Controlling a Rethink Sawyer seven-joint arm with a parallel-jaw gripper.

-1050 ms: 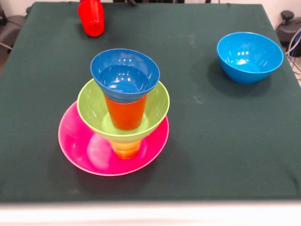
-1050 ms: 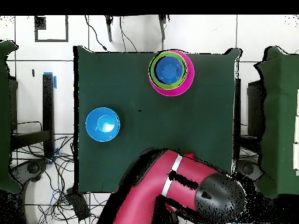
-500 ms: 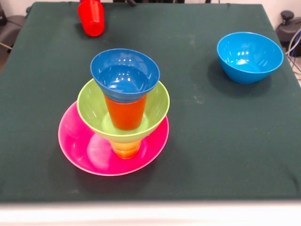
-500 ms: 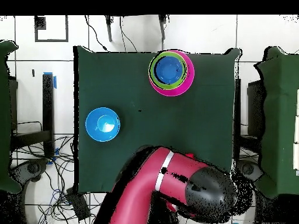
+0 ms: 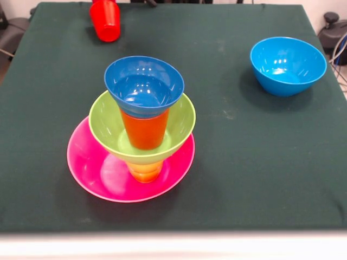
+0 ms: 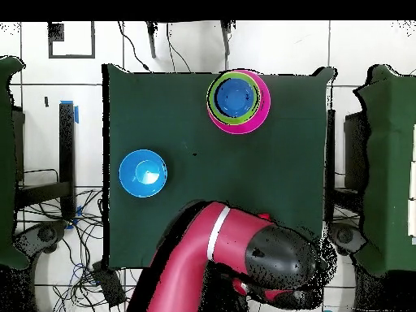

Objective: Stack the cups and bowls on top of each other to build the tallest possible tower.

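My tool's state I cannot tell. A red cup hangs at the counter's far edge. The tower stands alone.

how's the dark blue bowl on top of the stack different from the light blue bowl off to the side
The dark blue bowl sits atop the tower, resting on the orange cup; the light blue bowl stands alone on the table. The dark blue bowl is a deeper, darker blue; the light blue bowl is a bright sky blue. The light blue bowl looks somewhat wider and deeper. Both are glossy, round, upright and empty.
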